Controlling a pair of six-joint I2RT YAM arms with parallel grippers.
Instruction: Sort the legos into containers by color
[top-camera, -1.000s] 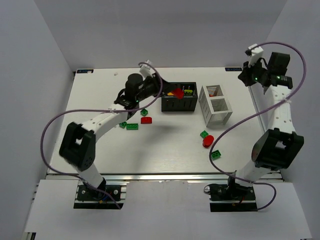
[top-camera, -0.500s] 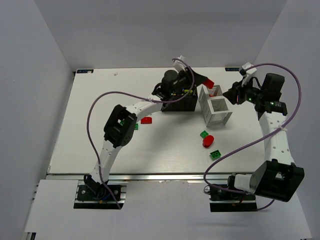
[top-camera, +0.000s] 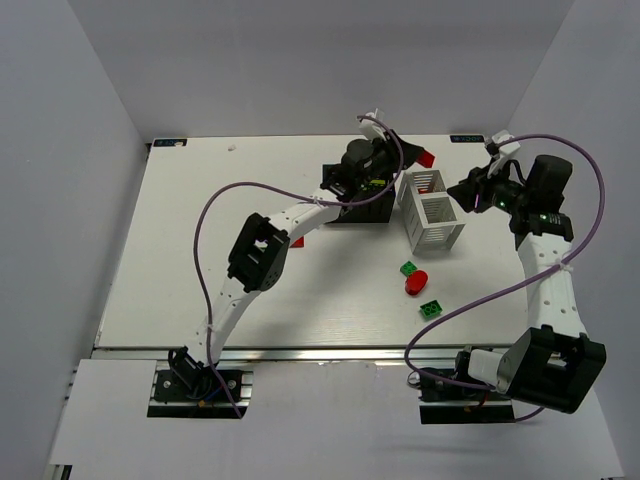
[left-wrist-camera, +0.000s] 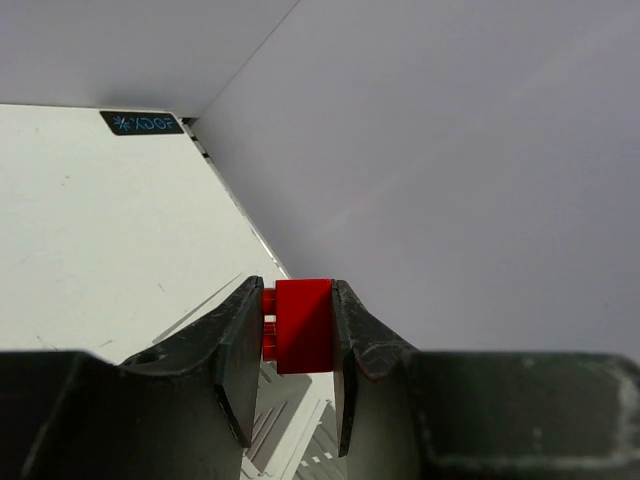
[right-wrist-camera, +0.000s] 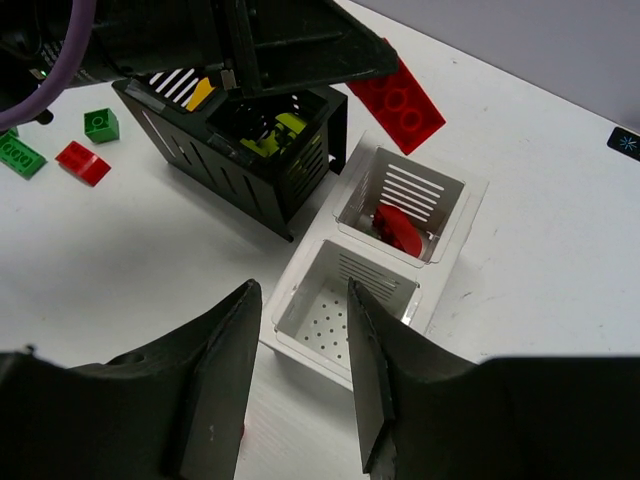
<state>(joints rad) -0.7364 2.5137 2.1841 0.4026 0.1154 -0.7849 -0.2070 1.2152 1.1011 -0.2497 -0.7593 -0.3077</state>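
**One red brick pinched above the white basket**

One flat red brick (right-wrist-camera: 405, 100), studs turned toward one finger, is clamped between the two dark fingers of the left gripper (left-wrist-camera: 297, 300). The jaws stand narrow, pressed onto the plastic. It hangs tilted in the air at the far end of the white basket (right-wrist-camera: 470, 215); whether it is squarely over the far compartment cannot be told.

The basket is a rectangular tub with slatted walls and a perforated floor, split into two square cells. The far cell holds another red piece (right-wrist-camera: 398, 228), and the near cell shows its dotted bottom. Just beside the basket stands the black box (right-wrist-camera: 250, 175), its walls also cut with slots. Lime and yellow bricks (right-wrist-camera: 275, 130) lie in the compartment that shows.

The right gripper (right-wrist-camera: 300, 300) hovers over the near end of the basket, its fingers partly open with nothing between them.

Loose pieces lie on the smooth white table (top-camera: 180, 260). On the near side of the basket are a green square brick (top-camera: 408, 268), a rounded red brick (top-camera: 416, 283) just beside it, and a second green brick (top-camera: 431, 309) a little nearer the arms' bases. On the far side of the black box from the basket, the right wrist view shows three more: a small green cube (right-wrist-camera: 100, 124), a flat green plate (right-wrist-camera: 20, 157) and a low red block (right-wrist-camera: 82, 162).
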